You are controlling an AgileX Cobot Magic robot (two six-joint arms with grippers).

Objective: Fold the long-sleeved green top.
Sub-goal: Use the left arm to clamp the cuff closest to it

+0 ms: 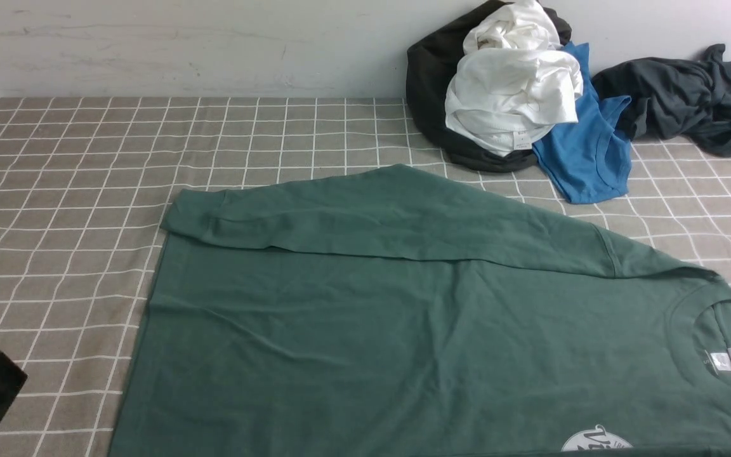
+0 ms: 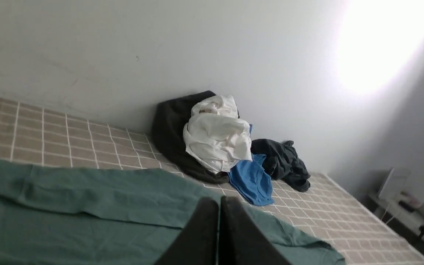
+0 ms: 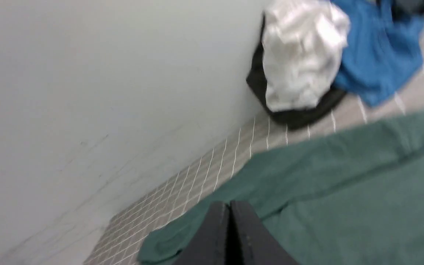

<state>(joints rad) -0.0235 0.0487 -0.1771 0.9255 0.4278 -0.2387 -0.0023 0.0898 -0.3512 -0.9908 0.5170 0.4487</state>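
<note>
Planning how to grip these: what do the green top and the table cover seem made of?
Green top: soft matte knit, probably cotton jersey; it lies in gentle wrinkles with no sheen. Table cover: apparently thin woven cloth, matte beige with a white grid; ripples bend its lines.

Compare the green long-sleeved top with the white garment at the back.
The green long-sleeved top lies spread flat, one sleeve folded across it; the white garment is bunched up. The green top rests directly on the checked cloth; the white garment sits atop a dark garment. Both show a small sewn label.
</note>
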